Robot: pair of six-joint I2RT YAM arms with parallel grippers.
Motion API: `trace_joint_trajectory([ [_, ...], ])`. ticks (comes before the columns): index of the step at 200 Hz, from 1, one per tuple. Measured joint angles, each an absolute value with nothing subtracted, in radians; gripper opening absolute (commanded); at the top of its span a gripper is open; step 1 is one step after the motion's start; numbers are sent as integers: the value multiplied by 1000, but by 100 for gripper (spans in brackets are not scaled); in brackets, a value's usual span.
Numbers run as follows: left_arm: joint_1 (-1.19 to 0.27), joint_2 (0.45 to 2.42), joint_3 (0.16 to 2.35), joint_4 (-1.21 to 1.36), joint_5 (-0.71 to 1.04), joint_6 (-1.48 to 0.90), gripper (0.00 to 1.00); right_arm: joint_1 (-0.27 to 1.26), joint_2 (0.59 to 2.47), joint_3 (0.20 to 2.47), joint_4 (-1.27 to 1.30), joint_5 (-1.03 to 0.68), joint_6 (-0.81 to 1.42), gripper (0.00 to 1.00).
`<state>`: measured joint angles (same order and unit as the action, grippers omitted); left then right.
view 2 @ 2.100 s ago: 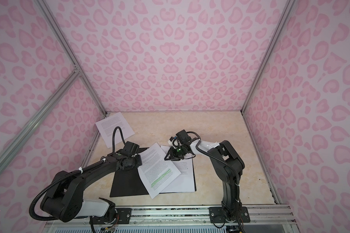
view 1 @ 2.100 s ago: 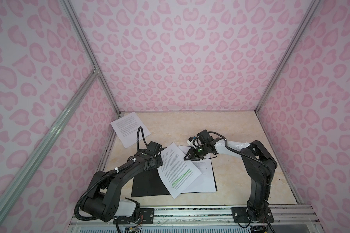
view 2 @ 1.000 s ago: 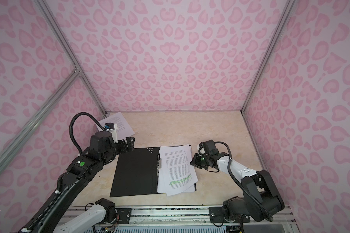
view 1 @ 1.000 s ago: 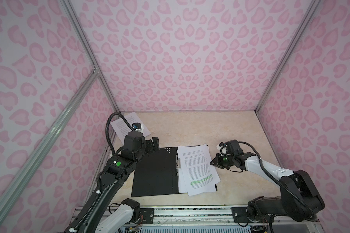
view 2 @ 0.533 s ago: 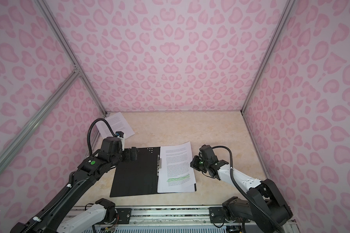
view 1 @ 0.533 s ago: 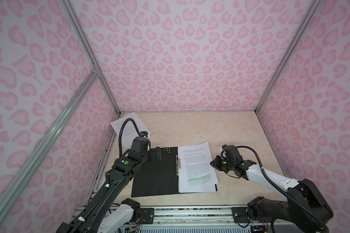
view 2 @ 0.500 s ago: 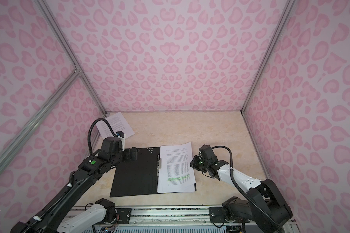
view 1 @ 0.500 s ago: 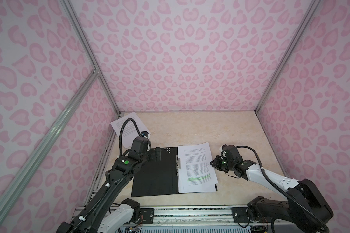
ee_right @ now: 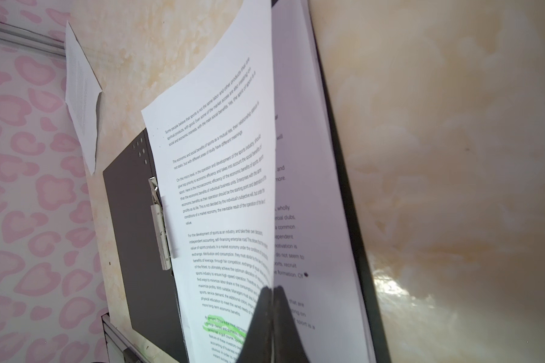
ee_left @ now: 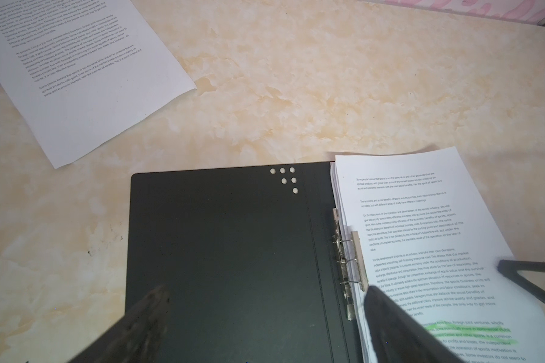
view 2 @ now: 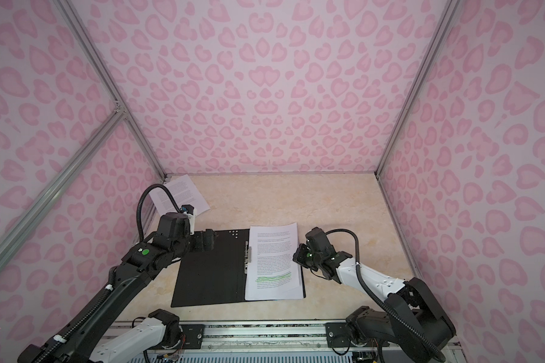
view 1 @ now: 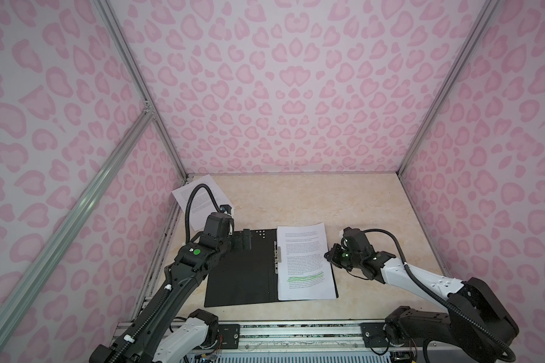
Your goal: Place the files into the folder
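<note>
Swung square since earlier, the highlighted sheet [view 1: 306,261] tops the files [ee_right: 309,195] on the right half of the open folder [view 1: 239,276], its edge pinched in the closed right tool [ee_right: 271,288]. Spread wide, the left tool [view 1: 245,242] hovers over the left cover; one loose sheet [view 1: 202,202] lies far-left on the worktop [view 1: 343,201].

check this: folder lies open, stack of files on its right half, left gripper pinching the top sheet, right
Wrong arm: the right gripper pinches the top sheet, as the right wrist view shows; the left gripper is open. The folder lies open with the files on its right half.
</note>
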<state>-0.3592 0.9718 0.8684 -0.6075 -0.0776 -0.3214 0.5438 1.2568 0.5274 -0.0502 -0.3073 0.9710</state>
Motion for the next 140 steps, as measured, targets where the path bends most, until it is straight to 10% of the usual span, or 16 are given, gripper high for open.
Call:
trace_joint_trajectory([
  [140, -344, 968, 868, -604, -75, -321, 97, 582, 1254, 519, -51, -296, 994, 0],
])
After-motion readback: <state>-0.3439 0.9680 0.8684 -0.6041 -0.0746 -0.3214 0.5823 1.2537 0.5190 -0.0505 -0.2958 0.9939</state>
